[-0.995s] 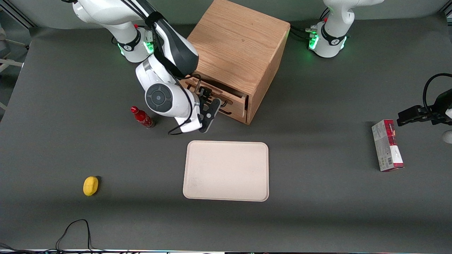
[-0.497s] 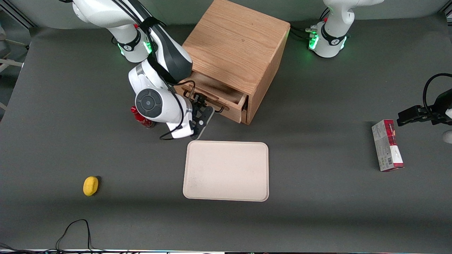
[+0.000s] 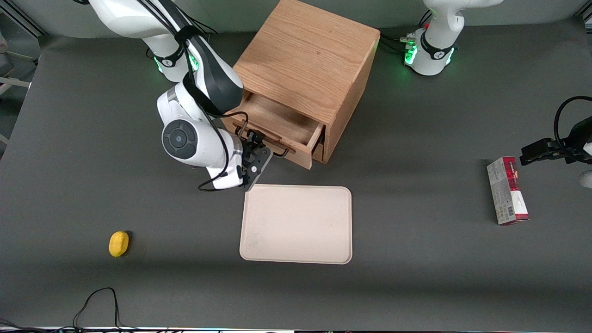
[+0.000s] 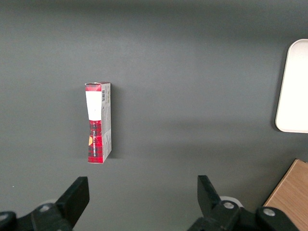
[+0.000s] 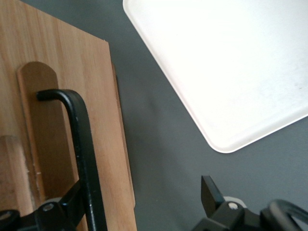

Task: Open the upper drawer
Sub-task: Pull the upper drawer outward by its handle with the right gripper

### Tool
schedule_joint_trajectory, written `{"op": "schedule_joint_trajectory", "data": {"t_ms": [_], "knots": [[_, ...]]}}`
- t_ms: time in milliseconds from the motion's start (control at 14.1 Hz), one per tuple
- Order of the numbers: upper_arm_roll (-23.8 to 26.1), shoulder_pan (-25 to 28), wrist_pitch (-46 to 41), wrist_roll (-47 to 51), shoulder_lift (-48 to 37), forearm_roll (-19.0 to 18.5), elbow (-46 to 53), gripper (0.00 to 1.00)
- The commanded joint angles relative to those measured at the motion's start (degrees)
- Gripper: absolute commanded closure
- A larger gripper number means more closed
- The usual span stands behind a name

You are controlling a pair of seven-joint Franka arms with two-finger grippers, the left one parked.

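The wooden cabinet (image 3: 305, 60) stands at the back middle of the table. Its upper drawer (image 3: 277, 119) is pulled well out, showing its empty inside. The long black wire handle (image 3: 283, 151) runs along the drawer front. My right gripper (image 3: 264, 147) is at the handle's end toward the working arm's side. In the right wrist view the gripper (image 5: 142, 204) is open. One finger (image 5: 67, 207) sits against the black handle (image 5: 82, 144) on the drawer front (image 5: 96, 86). The other finger (image 5: 210, 191) hangs free over the grey table. The lower drawer is mostly hidden under the upper one.
A cream tray (image 3: 296, 224) lies just in front of the drawer, close to my gripper; it also shows in the right wrist view (image 5: 231, 62). A yellow fruit (image 3: 119, 243) lies toward the working arm's end. A red and grey box (image 3: 507, 190) lies near the parked arm.
The upper drawer has slid steadily out of the cabinet. My gripper and arm moved with its handle toward the front camera. The red bottle is now hidden by the arm.
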Motion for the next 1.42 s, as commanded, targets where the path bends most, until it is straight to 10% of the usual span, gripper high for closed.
{"op": "schedule_joint_trajectory", "data": {"t_ms": [0, 1350], "knots": [[-0.5, -1.1, 0.0, -1.5, 3.0, -0.6, 4.4, 0.00], [-2.4, -3.6, 0.0, -2.4, 8.6, -2.4, 14.5, 0.00]]}}
